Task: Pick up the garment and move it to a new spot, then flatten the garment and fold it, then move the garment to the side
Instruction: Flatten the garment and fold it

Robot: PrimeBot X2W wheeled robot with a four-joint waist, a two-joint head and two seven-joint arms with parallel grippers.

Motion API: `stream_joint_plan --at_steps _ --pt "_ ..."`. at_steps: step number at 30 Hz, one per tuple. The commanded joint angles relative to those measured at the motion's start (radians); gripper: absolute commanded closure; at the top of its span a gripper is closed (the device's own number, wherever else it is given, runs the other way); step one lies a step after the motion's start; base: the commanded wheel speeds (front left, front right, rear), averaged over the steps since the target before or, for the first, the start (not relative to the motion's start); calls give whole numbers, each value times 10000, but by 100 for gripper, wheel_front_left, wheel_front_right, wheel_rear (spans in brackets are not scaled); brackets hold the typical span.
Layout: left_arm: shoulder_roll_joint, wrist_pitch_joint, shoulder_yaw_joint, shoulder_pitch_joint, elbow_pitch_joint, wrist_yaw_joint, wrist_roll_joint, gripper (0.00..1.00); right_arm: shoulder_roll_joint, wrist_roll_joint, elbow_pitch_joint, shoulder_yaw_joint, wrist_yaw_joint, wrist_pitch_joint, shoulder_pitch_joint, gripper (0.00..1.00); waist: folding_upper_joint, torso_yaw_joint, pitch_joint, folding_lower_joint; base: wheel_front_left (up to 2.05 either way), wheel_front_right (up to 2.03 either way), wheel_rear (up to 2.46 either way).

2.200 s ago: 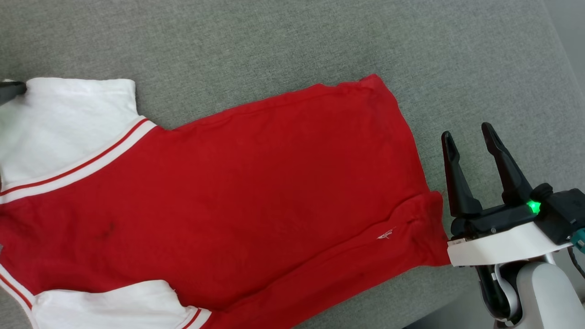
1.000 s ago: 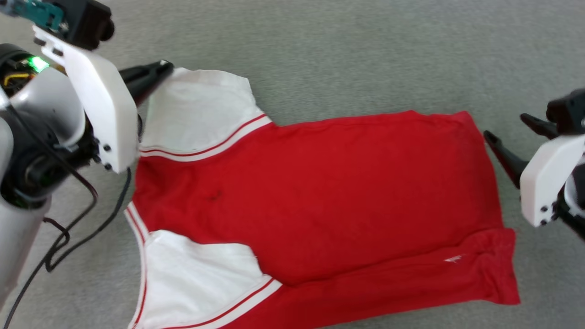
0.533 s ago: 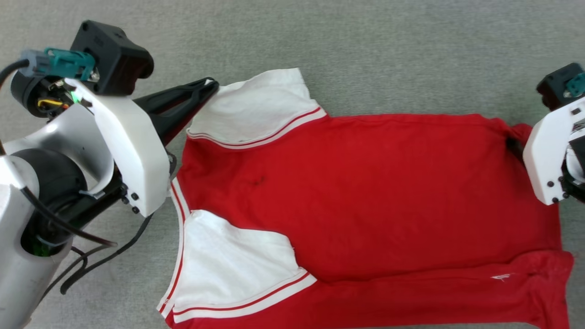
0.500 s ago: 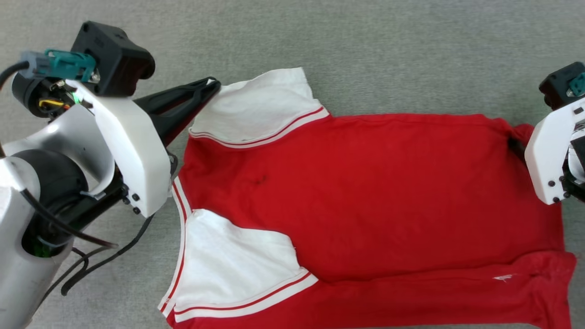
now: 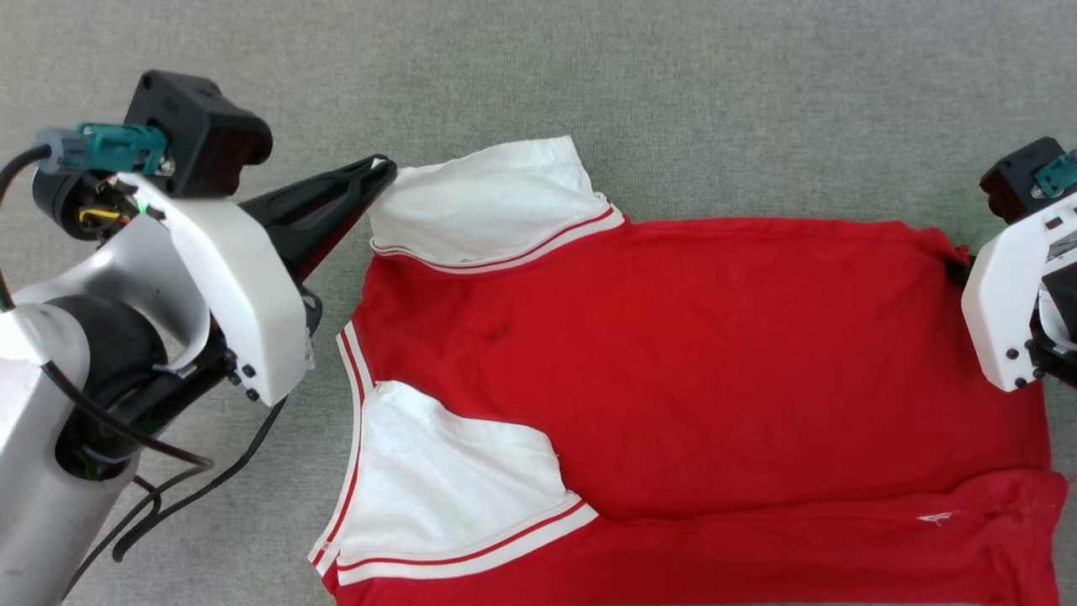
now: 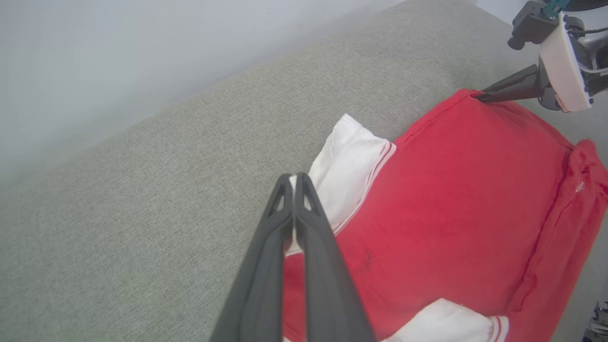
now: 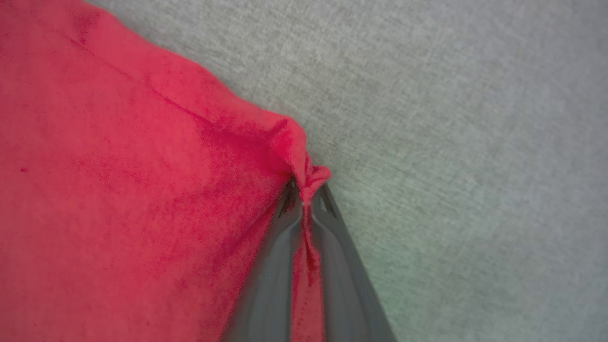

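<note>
While the garment (image 5: pixel 715 353) lies spread on the grey cloth surface (image 5: pixel 757 84) in the head view, its red body reaches from the centre to 3 and 5 o'clock. Its far sleeve (image 5: pixel 496 202) is at 11 o'clock and its near sleeve (image 5: pixel 446 480) at 7 o'clock. The left gripper (image 5: pixel 380 168) comes in from 9 o'clock, with its fingers pressed together on the edge of the far sleeve. At 3 o'clock the right gripper (image 5: pixel 954 271) is mostly behind its white wrist plate (image 5: pixel 1001 311); a dark tip of it touches the far corner of the red hem.

From the left wrist view, the left gripper (image 6: pixel 293 179) rises from 6 o'clock with both fingers closed, and a thin white edge of the far sleeve (image 6: pixel 349 175) sits between them. The garment (image 6: pixel 456 213) extends toward 3 o'clock, and the right gripper (image 6: pixel 479 96) bites its red corner at 1 o'clock.

From the right wrist view, the right gripper (image 7: pixel 304 197) is clamped on a bunched corner of the garment (image 7: pixel 118 190), which covers the side from 7 to 11 o'clock. The grey cloth surface (image 7: pixel 475 142) lies toward 3 o'clock.
</note>
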Motion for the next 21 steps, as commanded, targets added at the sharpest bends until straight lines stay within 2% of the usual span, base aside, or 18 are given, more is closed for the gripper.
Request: stream_joint_plan --at_steps 1,6,11,21 --pt "35 -97 44 177 42 -10 -27 100 263 47 332 57 -14 -148 348 100 0 -58 -204 1 0 0 0" --pt "156 -425 157 726 216 49 -173 100 528 407 252 -824 -11 -1274 568 100 0 -169 -848 1 0 0 0" --pt "281 -770 303 1600 168 243 -352 100 588 287 -39 -1444 -11 -2131 1423 100 0 -211 -1626 1 0 0 0" --pt "613 -1530 609 4287 -469 1048 -753 100 1358 -62 -1031 -3043 -11 -3306 3903 100 0 -258 -2809 1 0 0 0"
